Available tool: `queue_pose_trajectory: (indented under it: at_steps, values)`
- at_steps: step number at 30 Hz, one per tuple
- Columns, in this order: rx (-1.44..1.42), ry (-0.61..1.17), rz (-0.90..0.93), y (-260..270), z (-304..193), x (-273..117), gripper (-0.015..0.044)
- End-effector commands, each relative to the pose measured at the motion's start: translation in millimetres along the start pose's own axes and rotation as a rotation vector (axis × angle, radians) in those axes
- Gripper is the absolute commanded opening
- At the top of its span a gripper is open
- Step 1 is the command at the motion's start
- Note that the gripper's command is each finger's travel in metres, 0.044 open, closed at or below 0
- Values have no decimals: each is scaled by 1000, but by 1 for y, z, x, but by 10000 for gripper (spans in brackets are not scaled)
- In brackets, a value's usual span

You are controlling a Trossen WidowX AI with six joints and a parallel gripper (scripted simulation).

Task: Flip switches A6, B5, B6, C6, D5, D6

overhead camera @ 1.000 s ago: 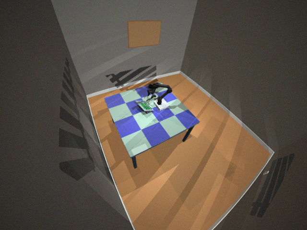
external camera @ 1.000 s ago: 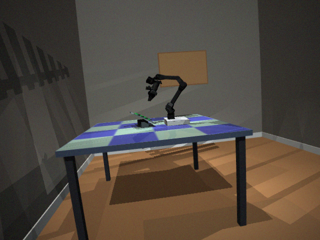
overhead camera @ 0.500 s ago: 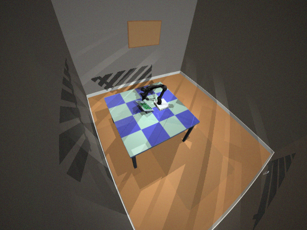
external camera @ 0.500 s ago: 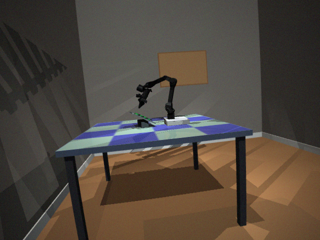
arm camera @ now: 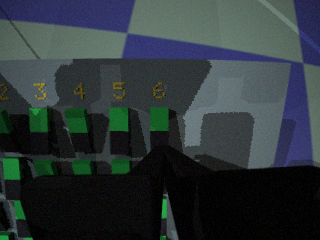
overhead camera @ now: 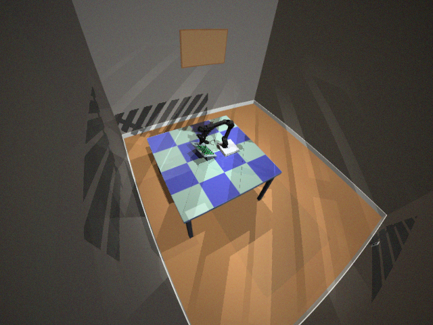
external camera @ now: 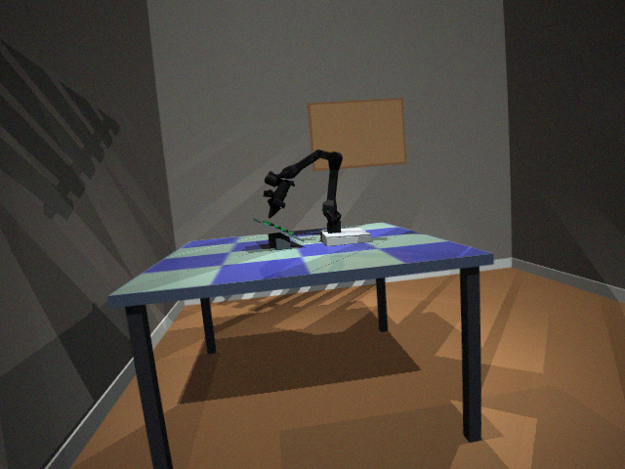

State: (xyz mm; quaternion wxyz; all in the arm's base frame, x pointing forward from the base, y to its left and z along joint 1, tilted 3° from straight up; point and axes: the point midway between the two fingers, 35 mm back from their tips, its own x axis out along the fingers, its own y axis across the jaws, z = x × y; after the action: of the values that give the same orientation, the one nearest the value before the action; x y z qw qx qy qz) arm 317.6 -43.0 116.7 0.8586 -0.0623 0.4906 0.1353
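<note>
The tilted grey panel (overhead camera: 210, 156) (external camera: 292, 235) (arm camera: 235, 90) carries rows of green and black switches. My gripper (overhead camera: 201, 143) (external camera: 270, 217) (arm camera: 162, 152) is shut on nothing, its tips together just above the panel. In the wrist view the tips overlap the near, black end of switch A6 (arm camera: 159, 119); contact cannot be told. Switch A5 (arm camera: 119, 120) is left of it. Switch B5 (arm camera: 120, 166) shows partly above the left finger. B6 is hidden by the fingers, and D5 and D6 cannot be seen there. A green sliver shows between the fingers, probably C6. Which ends are raised is unclear.
The panel rests on a dark stand (external camera: 278, 240) on the checkered table (overhead camera: 218, 189) (external camera: 353, 262). The arm's white base block (overhead camera: 229, 149) (external camera: 348, 236) is beside the panel. Switches A3 (arm camera: 39, 120) and A4 (arm camera: 76, 121) are farther left in the wrist view.
</note>
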Motion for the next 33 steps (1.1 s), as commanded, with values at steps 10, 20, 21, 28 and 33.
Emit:
queue_pose_trajectory:
  at_steps: [10,20,21,28,33]
  values:
    - [9,6,4,1,-3,17,0]
    - [9,6,4,1,-3,17,0]
    - [9,6,4,1,-3,17,0]
    - [9,6,4,1,-3,17,0]
    - [9,6,4,1,-3,17,0]
